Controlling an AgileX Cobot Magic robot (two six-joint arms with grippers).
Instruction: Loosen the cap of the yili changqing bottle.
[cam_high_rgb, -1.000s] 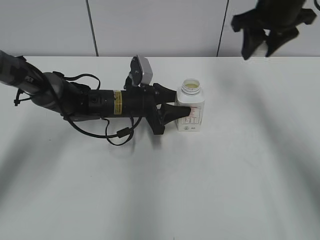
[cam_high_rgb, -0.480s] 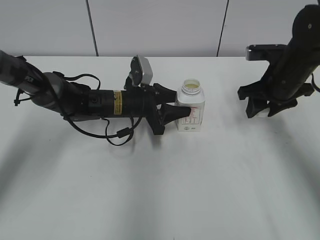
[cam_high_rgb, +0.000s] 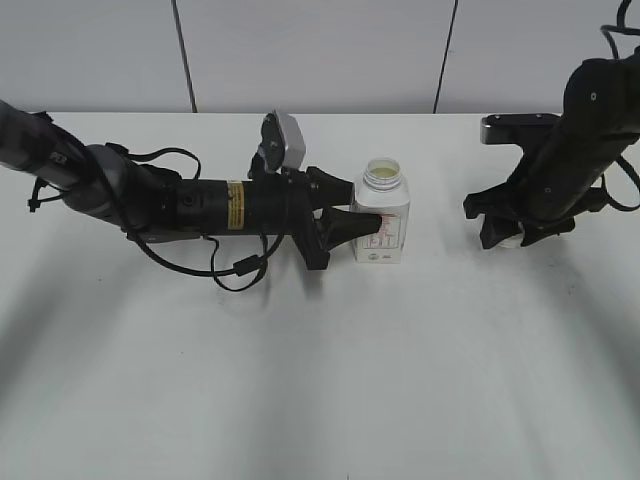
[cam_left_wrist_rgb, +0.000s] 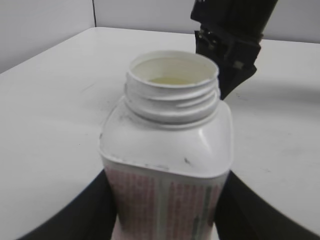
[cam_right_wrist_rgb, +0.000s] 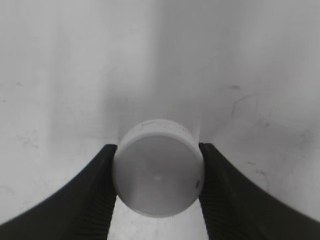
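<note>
The left gripper (cam_high_rgb: 368, 222) is clamping the uncapped squarish white plastic bottle (cam_high_rgb: 381, 212); well right of the bottle, the right gripper (cam_right_wrist_rgb: 157, 197) is pinching the round white plastic cap (cam_right_wrist_rgb: 158, 167).

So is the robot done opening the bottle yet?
Pretty much. The cap is already off: the bottle shows bare threads and an open mouth. The left gripper holds the bottle upright; the right gripper clamps the cap, low over the table. Only setting it down seems left.

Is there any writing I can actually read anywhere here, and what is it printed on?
None can be read.
Bottle label: red and dark print, too small and blurred in both views.
Yellow sticker on the left arm: dark print, too small.
Cap: no writing visible.
</note>
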